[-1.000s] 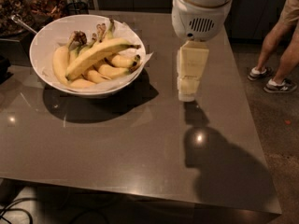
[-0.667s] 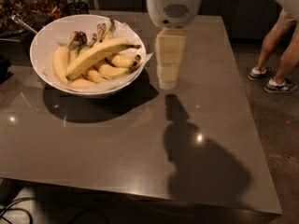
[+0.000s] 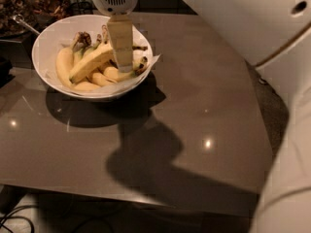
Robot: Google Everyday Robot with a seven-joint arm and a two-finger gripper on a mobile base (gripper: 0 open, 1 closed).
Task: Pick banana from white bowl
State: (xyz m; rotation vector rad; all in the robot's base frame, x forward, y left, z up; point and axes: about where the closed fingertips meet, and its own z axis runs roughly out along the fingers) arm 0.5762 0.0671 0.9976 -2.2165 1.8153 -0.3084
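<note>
- Worktop (image 3: pixel 204 96): glossy dark brown, reflecting lights.
- White bowl (image 3: pixel 43 45) with banana (image 3: pixel 91 61) at 10 o'clock.
- End effector (image 3: pixel 125 66) above bowl's 3 o'clock side; open, closed or holding cannot be told.

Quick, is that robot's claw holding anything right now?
Gripper: down over the large round white bowl, by the long yellow banana; open, closed or holding cannot be told.

A glossy brown table (image 3: pixel 204 96) is filling the view, with a metal spoon (image 3: pixel 25 25) resting at ten o'clock and cables (image 3: pixel 12 220) lying at seven.
</note>
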